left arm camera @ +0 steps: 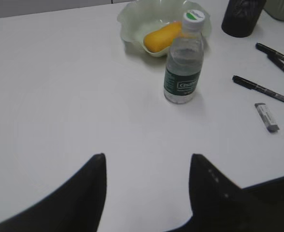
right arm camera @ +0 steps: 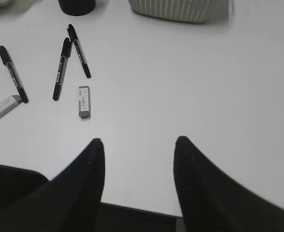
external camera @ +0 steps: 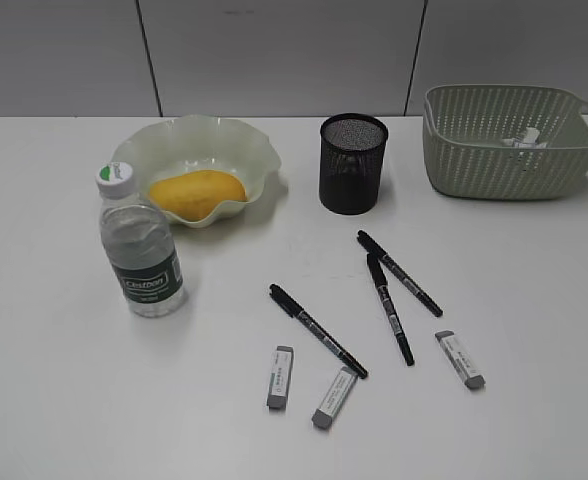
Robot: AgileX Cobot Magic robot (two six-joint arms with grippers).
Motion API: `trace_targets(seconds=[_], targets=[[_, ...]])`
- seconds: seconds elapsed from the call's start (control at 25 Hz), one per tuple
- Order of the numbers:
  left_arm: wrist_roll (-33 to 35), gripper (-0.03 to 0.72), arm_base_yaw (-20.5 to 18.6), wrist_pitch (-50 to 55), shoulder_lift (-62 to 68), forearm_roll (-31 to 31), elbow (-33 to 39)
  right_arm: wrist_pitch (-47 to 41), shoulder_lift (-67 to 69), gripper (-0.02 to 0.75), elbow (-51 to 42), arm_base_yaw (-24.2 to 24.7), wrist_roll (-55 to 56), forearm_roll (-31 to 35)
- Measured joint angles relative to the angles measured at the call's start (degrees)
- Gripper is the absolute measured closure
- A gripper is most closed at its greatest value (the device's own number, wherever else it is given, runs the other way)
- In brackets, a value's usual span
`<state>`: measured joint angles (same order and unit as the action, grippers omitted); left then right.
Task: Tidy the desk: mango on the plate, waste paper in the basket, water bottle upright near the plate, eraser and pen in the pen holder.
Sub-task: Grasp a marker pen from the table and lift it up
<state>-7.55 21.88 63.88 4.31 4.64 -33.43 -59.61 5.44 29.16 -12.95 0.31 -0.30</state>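
The mango (external camera: pixel 196 194) lies in the pale green plate (external camera: pixel 244 140). The water bottle (external camera: pixel 140 250) stands upright just in front of the plate; it also shows in the left wrist view (left arm camera: pixel 183 63). The waste paper (external camera: pixel 523 140) lies in the basket (external camera: pixel 504 165). The black mesh pen holder (external camera: pixel 353 163) stands between plate and basket. Three black pens (external camera: pixel 317 331) (external camera: pixel 389 306) (external camera: pixel 399 272) and three erasers (external camera: pixel 280 377) (external camera: pixel 335 397) (external camera: pixel 460 359) lie on the desk (external camera: pixel 64 380). My left gripper (left arm camera: pixel 147 157) and right gripper (right arm camera: pixel 138 141) are open and empty over the desk's front edge; neither shows in the exterior view.
A grey panelled wall runs behind the desk. In the right wrist view the nearest eraser (right arm camera: pixel 84 101) and two pens (right arm camera: pixel 61 68) (right arm camera: pixel 79 50) lie ahead to the left, with the basket (right arm camera: pixel 173 8) at the top.
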Motion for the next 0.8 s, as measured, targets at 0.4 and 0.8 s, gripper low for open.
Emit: trace_targets(seconds=[0.4,0.8], targets=[[-0.23,0.279,-3.02,-2.98,-4.6,-0.09,2.61,14.66,22.93,0.364,1.46,0.0,-7.21,9.83],[-0.23,0.281,-3.02,-3.05,-4.6,-0.06,2.61,32.23,76.05,0.364,15.36,-3.48,-9.48,12.1]])
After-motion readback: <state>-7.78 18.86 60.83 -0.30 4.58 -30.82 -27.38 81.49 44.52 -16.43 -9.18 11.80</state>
